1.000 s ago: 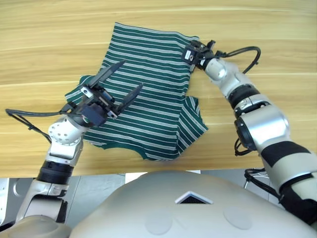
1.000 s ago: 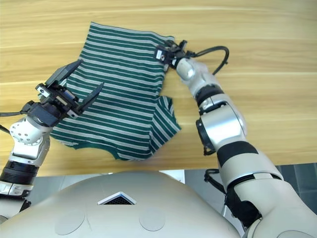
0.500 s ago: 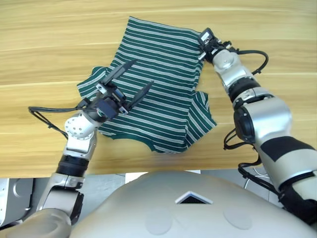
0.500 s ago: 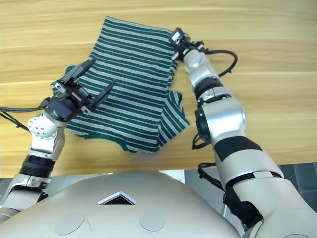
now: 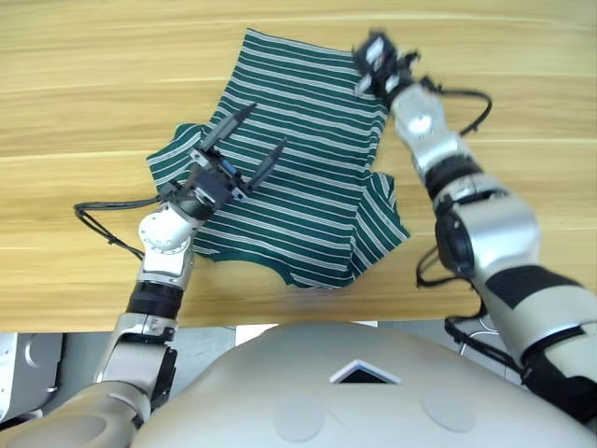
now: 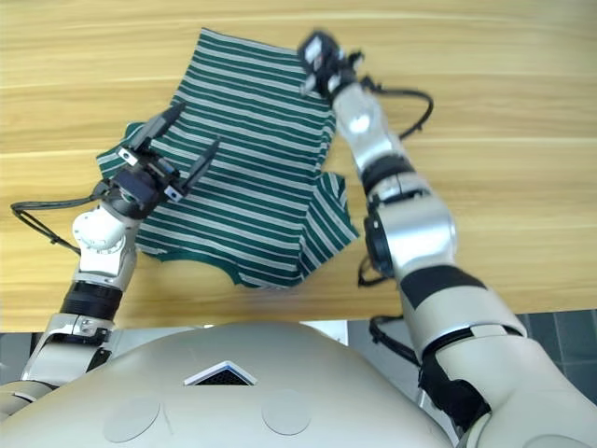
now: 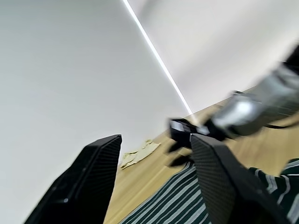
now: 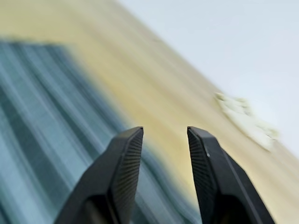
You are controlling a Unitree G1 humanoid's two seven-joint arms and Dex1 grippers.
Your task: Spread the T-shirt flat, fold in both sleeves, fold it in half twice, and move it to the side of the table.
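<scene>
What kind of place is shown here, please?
Probably an indoor test room or workshop rather than a home: a wide wooden table, a plain white wall, and a single striped T-shirt laid out for folding.

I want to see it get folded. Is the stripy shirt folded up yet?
Not folded neatly. The T-shirt lies spread nearly flat on the table, sleeves sticking out, edges mostly smooth.

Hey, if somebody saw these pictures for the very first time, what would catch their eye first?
A green striped T-shirt lies spread out, nearly flat, in the middle of the wooden table. The left gripper hangs open above the shirt's left part. The right gripper is open at the shirt's far right corner.
</scene>
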